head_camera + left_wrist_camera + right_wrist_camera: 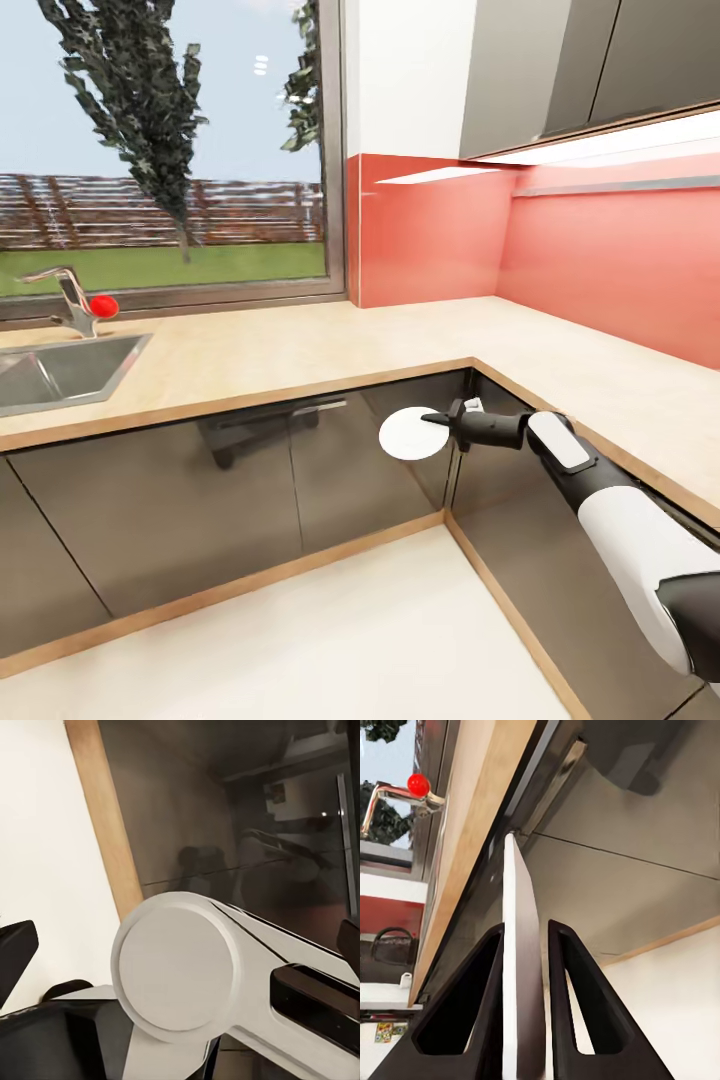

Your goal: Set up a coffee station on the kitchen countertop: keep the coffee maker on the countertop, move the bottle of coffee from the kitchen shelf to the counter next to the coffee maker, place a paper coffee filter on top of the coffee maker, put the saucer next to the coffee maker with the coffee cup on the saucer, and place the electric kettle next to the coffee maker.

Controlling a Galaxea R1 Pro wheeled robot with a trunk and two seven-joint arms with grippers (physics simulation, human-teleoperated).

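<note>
My right gripper (437, 420) is shut on the rim of the saucer (410, 434), a small round white plate. It hangs below the kitchen countertop (300, 350), in front of the grey corner cabinets. The right wrist view shows the saucer (520, 945) edge-on, clamped between both black fingers (480, 1020). My left gripper (180, 945) is open; its dark fingertips sit at the picture's two sides, with a white joint of my own arm in front. A thin grey kitchen shelf (620, 186) runs along the red backsplash. The coffee maker, bottle of coffee, filter, cup and kettle are out of view.
A steel sink (60, 370) and a faucet with a red knob (100, 305) sit at the counter's left under a window. Grey wall cabinets (600, 70) hang above the right run. Pale floor (330, 640) fills the corner. Tiny far objects (394, 960) are too small to identify.
</note>
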